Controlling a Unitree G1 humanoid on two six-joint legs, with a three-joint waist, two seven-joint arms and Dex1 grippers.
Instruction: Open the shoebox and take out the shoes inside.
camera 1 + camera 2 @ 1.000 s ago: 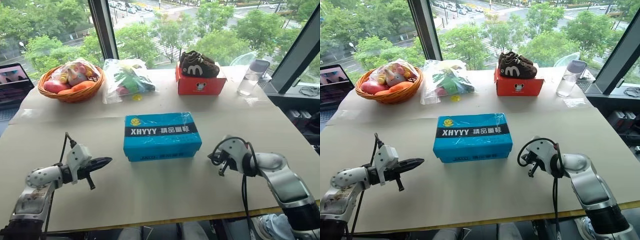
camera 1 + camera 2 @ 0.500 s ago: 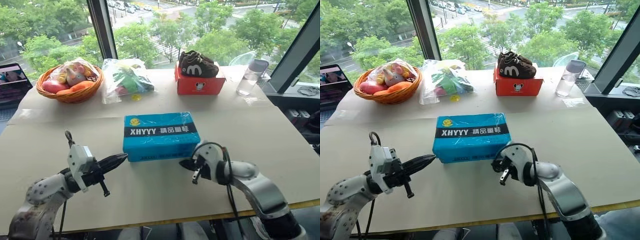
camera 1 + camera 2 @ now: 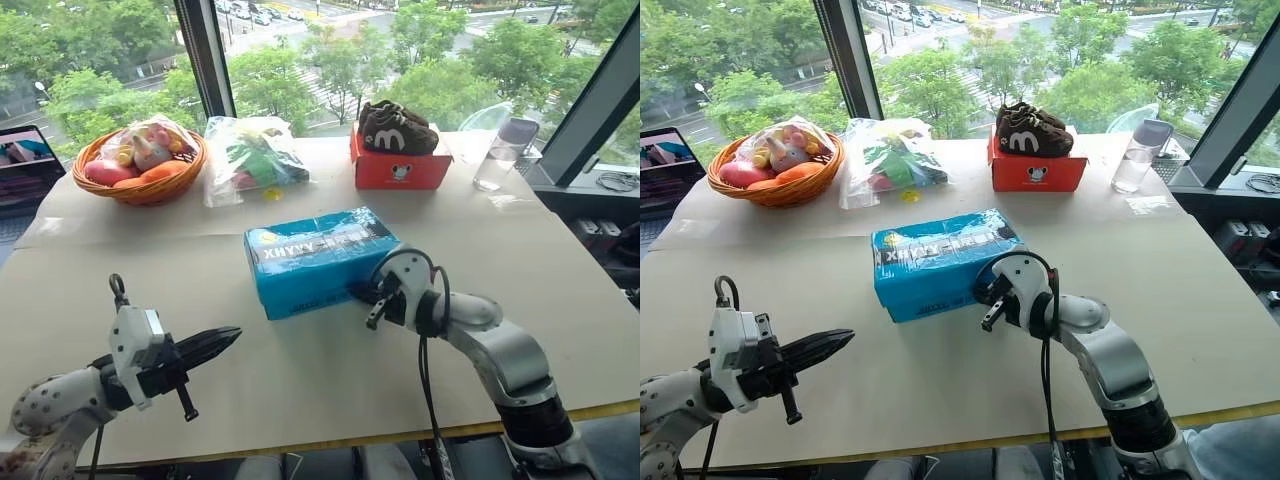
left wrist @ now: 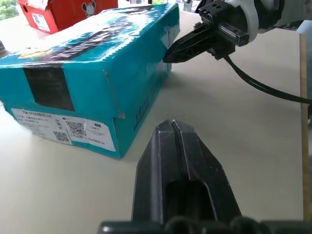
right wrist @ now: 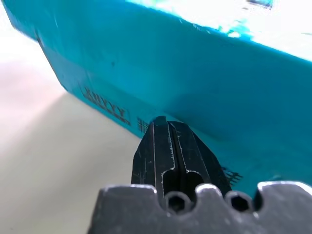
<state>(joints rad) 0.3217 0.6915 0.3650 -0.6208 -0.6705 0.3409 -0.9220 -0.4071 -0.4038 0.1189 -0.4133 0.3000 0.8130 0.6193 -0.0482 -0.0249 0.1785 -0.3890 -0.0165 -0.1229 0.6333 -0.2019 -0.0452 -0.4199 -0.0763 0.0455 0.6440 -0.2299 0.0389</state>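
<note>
The bright blue shoebox (image 3: 315, 258) lies skewed in the middle of the table with its lid down. The shoes are hidden inside it. My right gripper (image 3: 358, 292) is shut, with its tip against the box's near long side close to the right corner; the left wrist view shows the same gripper (image 4: 168, 56) at the box's side wall (image 4: 146, 92). In the right wrist view the shut fingertips (image 5: 161, 122) sit just off the blue wall (image 5: 204, 73). My left gripper (image 3: 235, 335) is shut and empty, hovering to the near left of the box, apart from it.
At the back stand a wicker basket (image 3: 145, 160) of toys, a clear bag (image 3: 255, 155) of items, a red box (image 3: 400, 170) with dark brown shoes on top, and a clear cup (image 3: 500, 155). A laptop (image 3: 25, 165) sits far left.
My right gripper swung left to the box's near side, and the box swivelled, its right end pushed away. My left gripper drew back toward the table's near edge.
</note>
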